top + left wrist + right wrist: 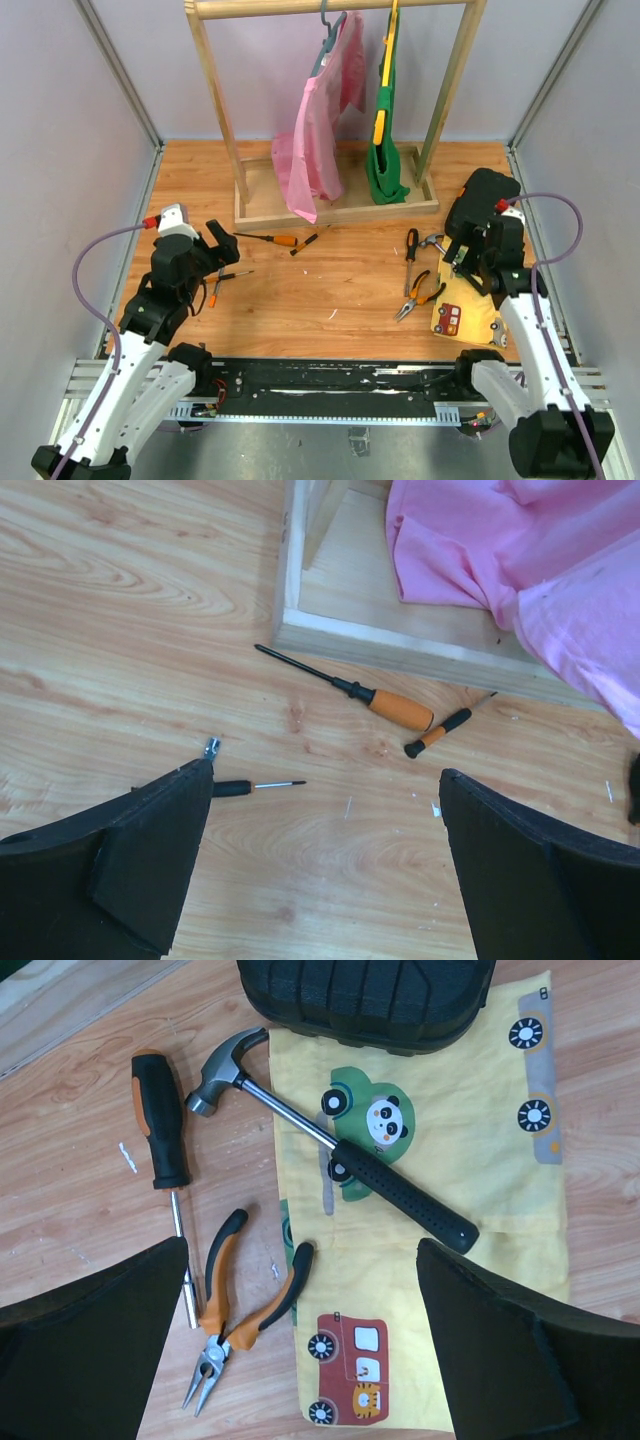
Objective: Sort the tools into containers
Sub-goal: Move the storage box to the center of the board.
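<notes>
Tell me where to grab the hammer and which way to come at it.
Take the hammer by its black ribbed handle, near the middle, coming straight down from above. It lies flat, handle slanting across the yellow cloth, so the grip should span the handle's width. The bare steel shaft is thinner and likely slippery.
</notes>
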`<action>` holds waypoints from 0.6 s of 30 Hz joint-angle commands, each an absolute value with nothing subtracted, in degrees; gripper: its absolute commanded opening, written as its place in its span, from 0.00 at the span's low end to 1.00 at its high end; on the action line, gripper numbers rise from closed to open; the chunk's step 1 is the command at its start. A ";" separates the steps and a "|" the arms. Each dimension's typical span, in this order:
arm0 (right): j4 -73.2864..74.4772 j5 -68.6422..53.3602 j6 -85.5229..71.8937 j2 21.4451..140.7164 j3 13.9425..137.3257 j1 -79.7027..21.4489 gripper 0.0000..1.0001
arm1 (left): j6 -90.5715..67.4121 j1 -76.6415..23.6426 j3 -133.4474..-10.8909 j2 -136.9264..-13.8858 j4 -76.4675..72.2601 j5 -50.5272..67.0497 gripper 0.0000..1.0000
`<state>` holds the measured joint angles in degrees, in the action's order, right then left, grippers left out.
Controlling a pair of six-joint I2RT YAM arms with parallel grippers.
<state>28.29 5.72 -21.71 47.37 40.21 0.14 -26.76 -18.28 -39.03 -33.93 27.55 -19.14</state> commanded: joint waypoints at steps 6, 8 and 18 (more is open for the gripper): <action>22.90 8.76 -28.71 61.66 46.59 5.61 0.98 | -25.02 -17.32 -40.74 -33.56 27.39 -18.02 0.99; 22.29 9.37 -29.30 64.72 48.49 7.15 0.99 | -24.72 -17.29 -40.57 -33.57 27.06 -17.65 0.99; 16.85 5.06 -28.46 76.17 57.01 16.72 0.99 | -24.14 -17.14 -40.38 -34.10 26.09 -16.34 0.99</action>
